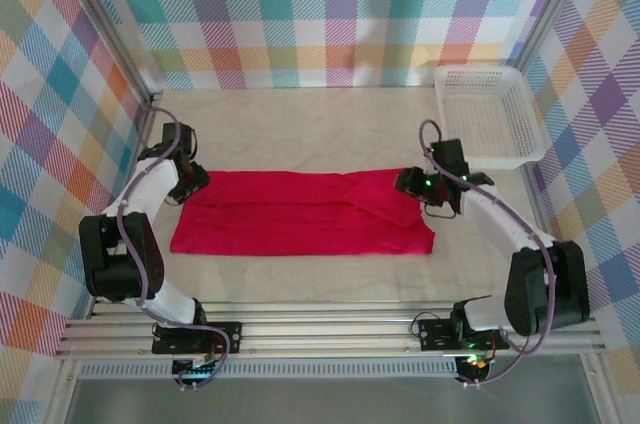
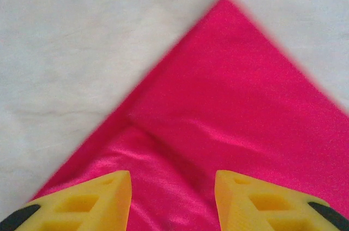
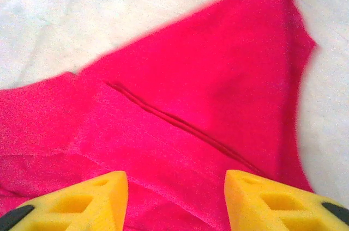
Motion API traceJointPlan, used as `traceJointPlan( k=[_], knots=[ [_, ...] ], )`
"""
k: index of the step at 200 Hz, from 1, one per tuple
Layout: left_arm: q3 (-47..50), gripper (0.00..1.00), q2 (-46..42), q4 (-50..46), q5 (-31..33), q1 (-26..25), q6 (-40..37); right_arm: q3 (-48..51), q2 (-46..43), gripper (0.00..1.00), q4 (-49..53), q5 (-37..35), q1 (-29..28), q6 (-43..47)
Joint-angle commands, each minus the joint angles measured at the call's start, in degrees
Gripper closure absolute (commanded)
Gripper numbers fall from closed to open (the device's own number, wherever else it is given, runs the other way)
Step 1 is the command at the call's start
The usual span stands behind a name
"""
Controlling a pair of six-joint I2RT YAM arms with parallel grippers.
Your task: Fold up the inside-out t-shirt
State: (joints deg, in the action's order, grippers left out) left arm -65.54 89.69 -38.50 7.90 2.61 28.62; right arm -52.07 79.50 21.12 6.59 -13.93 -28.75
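The inside-out t-shirt (image 1: 300, 212) lies flat on the table as a long red strip folded lengthwise, with a sleeve flap on its right part. My left gripper (image 1: 190, 182) hovers over the shirt's upper left corner, jaws open and nothing between them; a pointed corner of the red fabric (image 2: 229, 105) spreads out below its yellow fingers (image 2: 103, 201). My right gripper (image 1: 412, 184) is over the upper right end, open too. Under its fingers (image 3: 262, 201) lies the red cloth (image 3: 218, 78) with a raised seam line.
A white mesh basket (image 1: 490, 109) stands at the back right, just beyond the right arm. Checked cloth walls close in the cream-covered table (image 1: 300, 124) on three sides. A metal rail (image 1: 330, 329) runs along the near edge.
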Motion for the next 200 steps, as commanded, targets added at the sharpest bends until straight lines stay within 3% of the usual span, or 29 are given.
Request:
traceJointPlan(
  k=[1, 48, 100, 126, 164, 200],
  knots=[
    [-0.75, 0.55, 0.57, 4.72, -6.96, -2.59, 2.62, -6.76, 8.32, 0.42, 1.23, -1.21, -4.99, 4.02],
    [0.44, 0.55, 2.18, 5.18, -7.64, -2.79, 1.94, -22.92, 25.56, 0.35, 6.55, -6.55, -9.43, 9.4],
    [1.29, 0.56, 2.92, 5.45, -7.33, -2.81, 1.22, -29.29, 32.03, 0.35, 10.42, -8.25, -12.22, 12.19],
    [1.2, 0.56, 3.3, 5.89, -7.72, -2.79, 1.44, -28.53, 31.61, 0.52, 10.25, -8.68, -13.18, 11.92],
    [1.02, 0.57, 2.91, 5.33, -7.46, -2.79, 1.34, -27.34, 29.57, 0.99, 10.85, -9.03, -13.83, 11.52],
    [1.42, 0.58, 1.47, 4.84, -6.69, -2.79, 1.3, -23.43, 23.89, 1.0, 12.35, -11.11, -15.95, 10.07]
  ],
)
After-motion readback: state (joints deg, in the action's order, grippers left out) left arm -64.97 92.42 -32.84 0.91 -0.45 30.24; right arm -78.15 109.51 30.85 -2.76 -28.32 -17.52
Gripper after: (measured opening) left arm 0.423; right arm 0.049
